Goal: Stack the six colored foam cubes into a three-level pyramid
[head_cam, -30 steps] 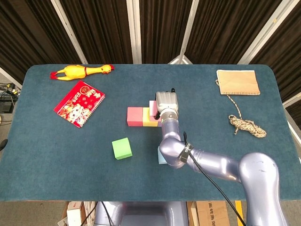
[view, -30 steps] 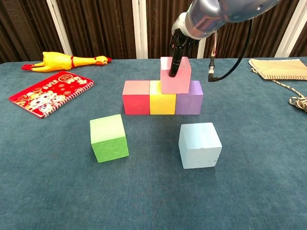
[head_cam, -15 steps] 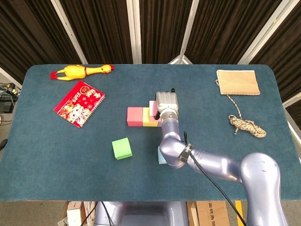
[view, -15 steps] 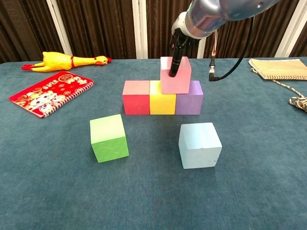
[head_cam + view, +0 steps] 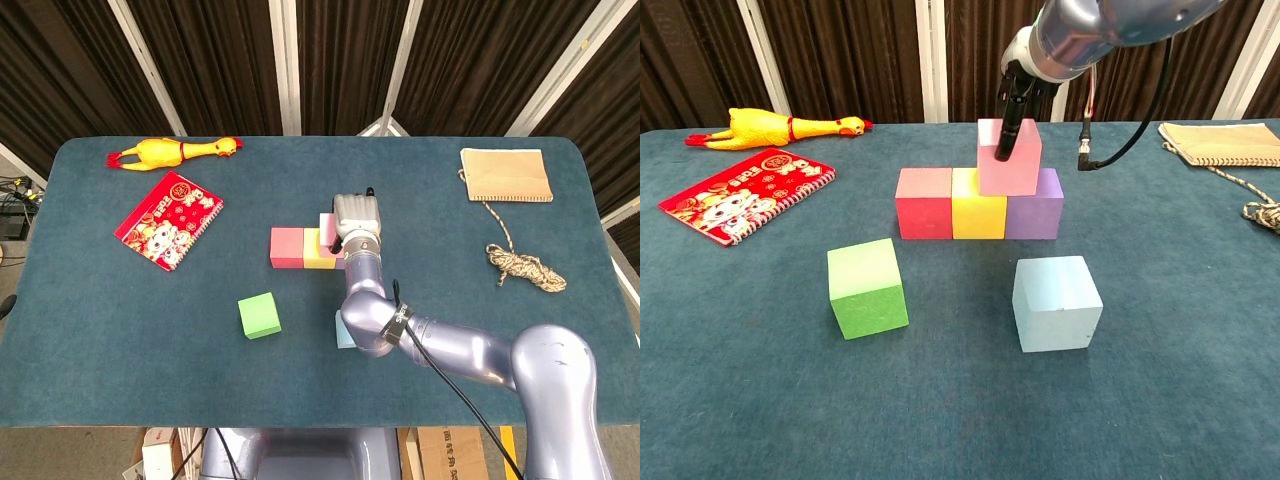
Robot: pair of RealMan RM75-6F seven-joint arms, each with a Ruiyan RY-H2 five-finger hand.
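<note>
Chest view: right hand (image 5: 1012,120) grips pink cube (image 5: 1010,160).

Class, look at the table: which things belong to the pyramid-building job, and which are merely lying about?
Belong to the job: red cube, yellow cube, purple cube, pink cube on top with the right hand on it, green cube, blue cube.

Lying about: rubber chicken, red notebook, tan notebook, rope.
</note>
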